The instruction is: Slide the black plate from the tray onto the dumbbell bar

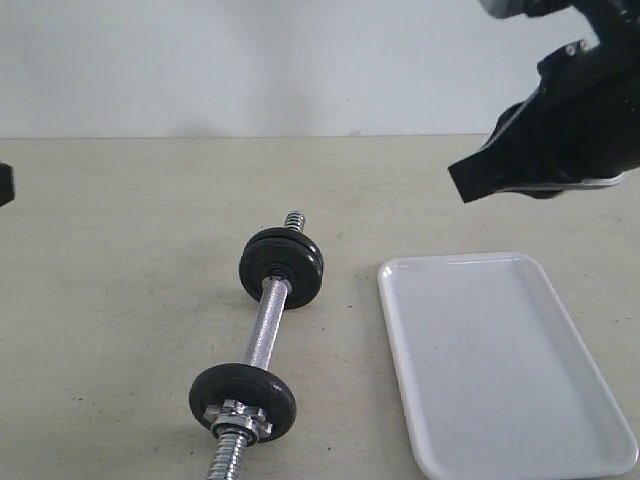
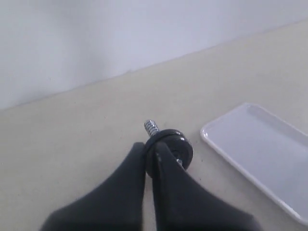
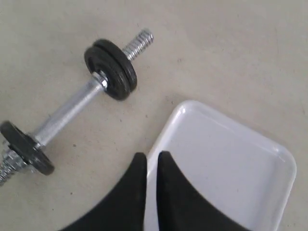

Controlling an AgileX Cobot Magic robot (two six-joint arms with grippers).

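The black plate (image 1: 283, 236) is on the dumbbell bar (image 1: 264, 325), the outer one of a pair of discs pressed face to face just short of the far threaded end. A third disc (image 1: 243, 395) stands near the bar's near end, with a silver star nut (image 1: 240, 415) against its near face. The bar lies on the table (image 1: 120, 300), just left of the white tray (image 1: 500, 360) and not touching it. The right gripper (image 1: 462, 186) hangs high above the tray's far side, its fingers together on nothing. The left gripper (image 2: 150, 147) has its fingers together too, holding nothing.
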